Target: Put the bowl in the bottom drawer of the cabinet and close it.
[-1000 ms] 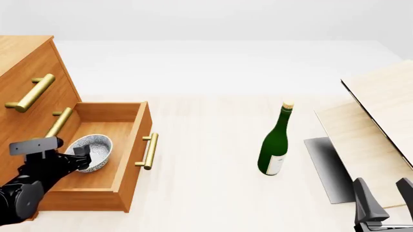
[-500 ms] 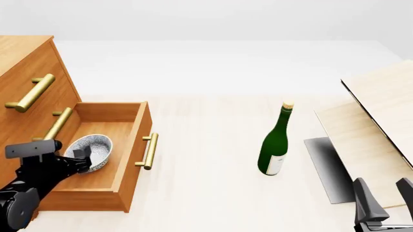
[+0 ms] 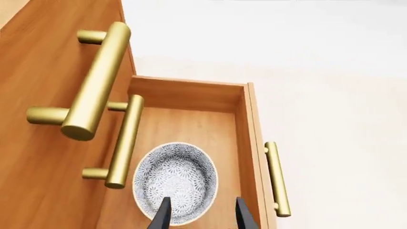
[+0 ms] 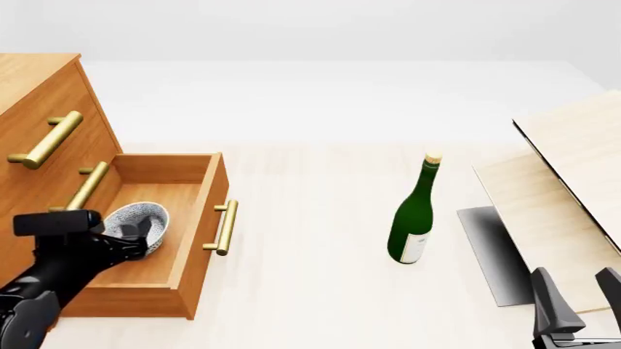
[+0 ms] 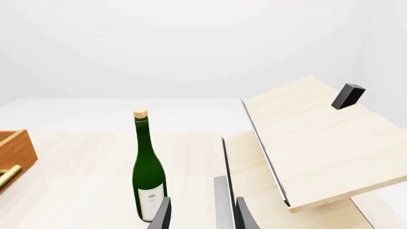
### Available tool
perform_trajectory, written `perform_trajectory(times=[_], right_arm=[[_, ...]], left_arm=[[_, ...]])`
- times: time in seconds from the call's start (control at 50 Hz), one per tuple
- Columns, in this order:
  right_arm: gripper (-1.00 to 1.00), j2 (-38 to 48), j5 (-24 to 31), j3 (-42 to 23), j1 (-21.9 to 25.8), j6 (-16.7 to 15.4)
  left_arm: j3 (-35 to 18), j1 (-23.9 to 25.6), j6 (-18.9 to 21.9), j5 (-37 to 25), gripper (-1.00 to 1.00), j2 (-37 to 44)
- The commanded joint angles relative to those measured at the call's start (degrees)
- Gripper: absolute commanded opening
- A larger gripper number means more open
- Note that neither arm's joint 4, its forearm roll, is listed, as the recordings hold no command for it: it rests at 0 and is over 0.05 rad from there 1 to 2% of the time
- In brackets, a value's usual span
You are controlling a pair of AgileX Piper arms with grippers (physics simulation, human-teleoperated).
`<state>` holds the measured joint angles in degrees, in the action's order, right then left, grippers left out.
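The speckled grey-white bowl [image 3: 175,179] lies on the floor of the pulled-out bottom drawer [image 3: 245,138] of the orange-brown cabinet [image 3: 51,62]. My left gripper [image 3: 202,217] is open just above it. One finger is over the bowl's inside and the other is outside its rim. In the front view my left gripper [image 4: 136,241] partly covers the bowl [image 4: 145,217], and the bottom drawer [image 4: 209,211] juts out from the cabinet [image 4: 39,109]. My right gripper [image 4: 577,298] stands open and empty at the near right.
A green bottle [image 4: 412,218] stands upright mid-table, right of the drawer's brass handle [image 4: 226,227]. Pale wooden boards [image 4: 572,167] slope over a dark grey plate [image 4: 490,247] at the right. A black block [image 5: 348,95] sits on the upper board.
My left gripper has shifted slightly right and down over the bowl, which has not visibly moved in the drawer. The right arm has not moved.
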<state>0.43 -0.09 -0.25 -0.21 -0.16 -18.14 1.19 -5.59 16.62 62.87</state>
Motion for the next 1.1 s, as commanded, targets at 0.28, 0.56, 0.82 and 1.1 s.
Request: perform_trajectory(times=[0.28,0.56,0.82,1.1], right_arm=[[1.00,0.0,0.0,0.0,0.0,0.0],[1.00,0.0,0.0,0.0,0.0,0.0],[1.00,0.0,0.0,0.0,0.0,0.0],[1.00,0.0,0.0,0.0,0.0,0.0]], left_arm=[[-0.4,7.3,-0.8,-3.0,1.00,-6.1],[-0.9,11.0,-0.8,-3.8,1.00,-7.4],[-1.3,14.9,0.0,-4.8,1.00,-9.9],[-1.7,18.3,0.3,-5.7,1.00,-11.8]])
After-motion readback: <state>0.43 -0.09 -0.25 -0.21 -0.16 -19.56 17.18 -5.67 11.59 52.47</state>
